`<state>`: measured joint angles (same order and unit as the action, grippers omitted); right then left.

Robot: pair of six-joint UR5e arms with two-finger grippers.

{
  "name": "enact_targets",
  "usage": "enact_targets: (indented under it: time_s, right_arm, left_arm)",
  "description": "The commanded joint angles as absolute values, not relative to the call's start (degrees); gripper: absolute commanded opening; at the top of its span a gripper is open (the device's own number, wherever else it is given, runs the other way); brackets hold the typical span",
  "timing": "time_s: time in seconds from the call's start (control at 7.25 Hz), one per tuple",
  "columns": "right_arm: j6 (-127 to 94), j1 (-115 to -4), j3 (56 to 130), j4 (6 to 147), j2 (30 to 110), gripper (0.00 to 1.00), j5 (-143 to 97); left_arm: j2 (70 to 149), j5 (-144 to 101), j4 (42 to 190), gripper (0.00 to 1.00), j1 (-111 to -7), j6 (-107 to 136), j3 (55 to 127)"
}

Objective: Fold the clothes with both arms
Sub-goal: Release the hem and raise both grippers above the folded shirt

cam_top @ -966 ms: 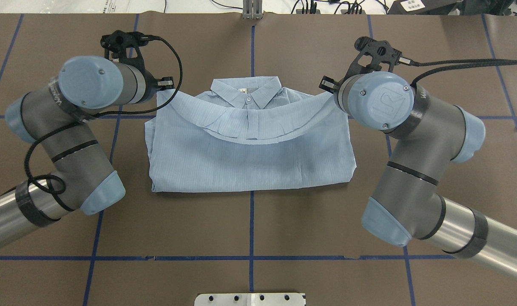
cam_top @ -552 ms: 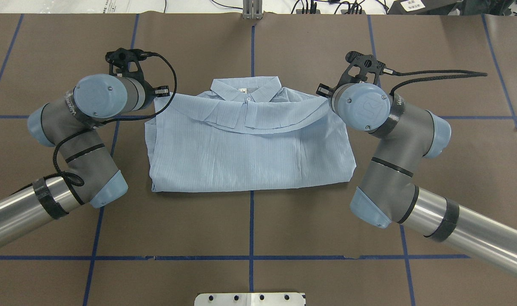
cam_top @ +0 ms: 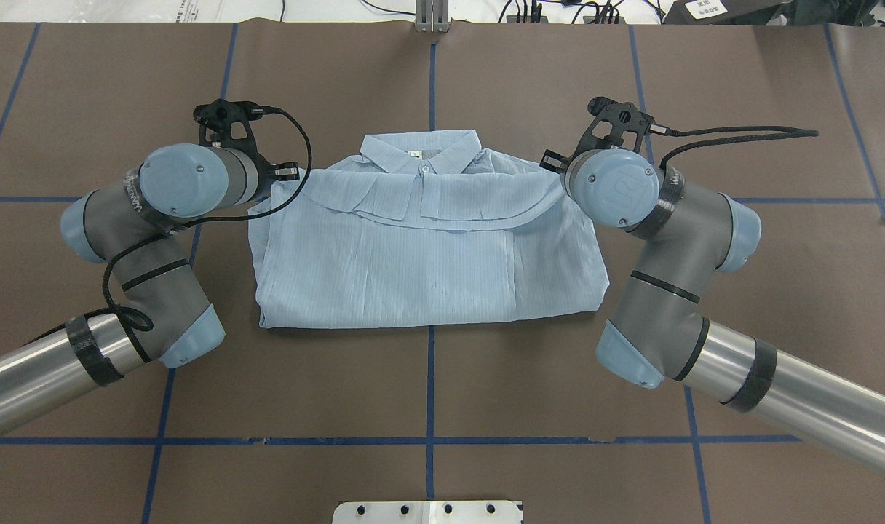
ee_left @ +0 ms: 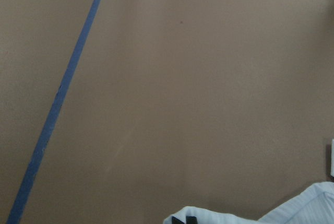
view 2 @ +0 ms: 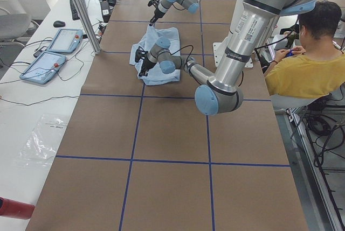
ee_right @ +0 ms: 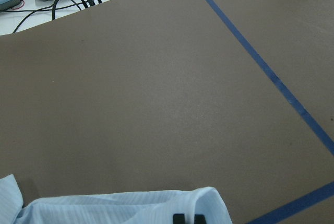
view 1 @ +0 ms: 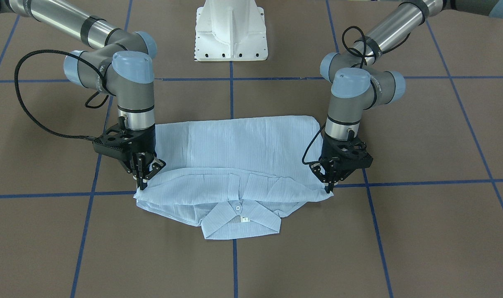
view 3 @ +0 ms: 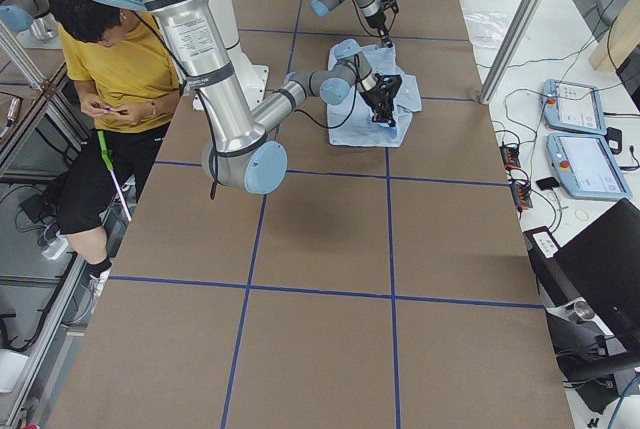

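Note:
The pale-blue striped shirt (cam_top: 428,269) lies folded on the brown table, its collar (cam_top: 421,154) at the far side from the robot. A doubled-over edge (view 1: 235,178) stretches across it just short of the collar (view 1: 239,223). My left gripper (view 1: 328,187) is shut on that edge's corner at one end. At the other end my right gripper (view 1: 141,184) is shut on the opposite corner. Both point down at a slant, low over the table. In the overhead view the wrists hide the fingers. Each wrist view shows cloth (ee_left: 313,205) (ee_right: 120,208) at the bottom around black fingertips (ee_left: 191,220) (ee_right: 180,219).
Blue tape lines (cam_top: 431,378) grid the brown table cover. The white pedestal base (view 1: 231,31) stands behind the shirt. A person in a yellow top (view 2: 302,64) sits beside the table near the robot. Tablets and cables (view 3: 580,139) lie on the side bench.
Both arms have come down. The held edge has come down and now sags less across the shirt.

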<state>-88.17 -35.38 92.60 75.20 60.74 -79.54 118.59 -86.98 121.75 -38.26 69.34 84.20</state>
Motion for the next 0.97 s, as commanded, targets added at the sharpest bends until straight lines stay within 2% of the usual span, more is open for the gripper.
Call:
enact_targets:
  time_s: [0.0, 0.28, 0.55, 0.83]
  right_arm:
    - [-85.01, -36.12, 95.08, 75.49, 60.47, 1.0, -80.94]
    - [-79.92, -38.49, 98.33, 75.41, 62.39, 1.0, -87.26]
    - [-77.87, -38.58, 98.88, 75.23, 63.28, 1.0, -87.45]
    - [-77.87, -38.58, 99.14, 75.23, 63.28, 1.0, -87.45]
  left_arm:
    - [116.99, -88.58, 123.56, 1.0, -38.41, 63.94, 88.38]
    - [108.32, -97.95, 123.57, 1.0, -38.67, 58.02, 100.06]
    - [103.3, -98.17, 125.14, 1.0, -35.36, 61.5, 103.87]
    - [100.99, -93.72, 127.7, 1.0, -28.24, 68.01, 103.89]
